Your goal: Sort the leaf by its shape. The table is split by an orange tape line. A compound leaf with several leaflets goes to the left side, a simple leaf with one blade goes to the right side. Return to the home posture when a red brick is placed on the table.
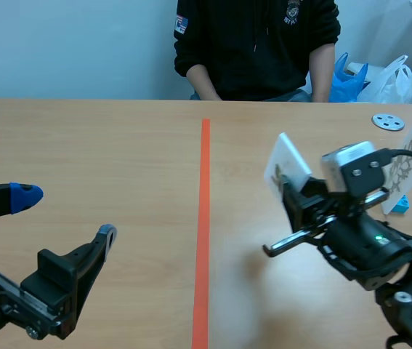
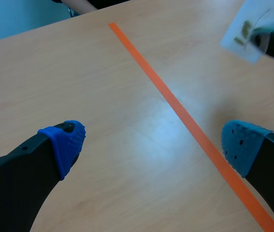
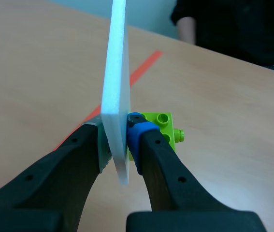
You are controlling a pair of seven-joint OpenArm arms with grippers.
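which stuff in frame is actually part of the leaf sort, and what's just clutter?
Job: leaf card in the right claw, green brick beside it, orange tape line, second leaf card on a blue brick, open left claw.
Clutter: grey disc; blue bag and white bag at the back.

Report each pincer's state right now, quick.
Left pincer: open, holding nothing.
Right pincer: closed on the white card, which stands edge-on between its fingers.
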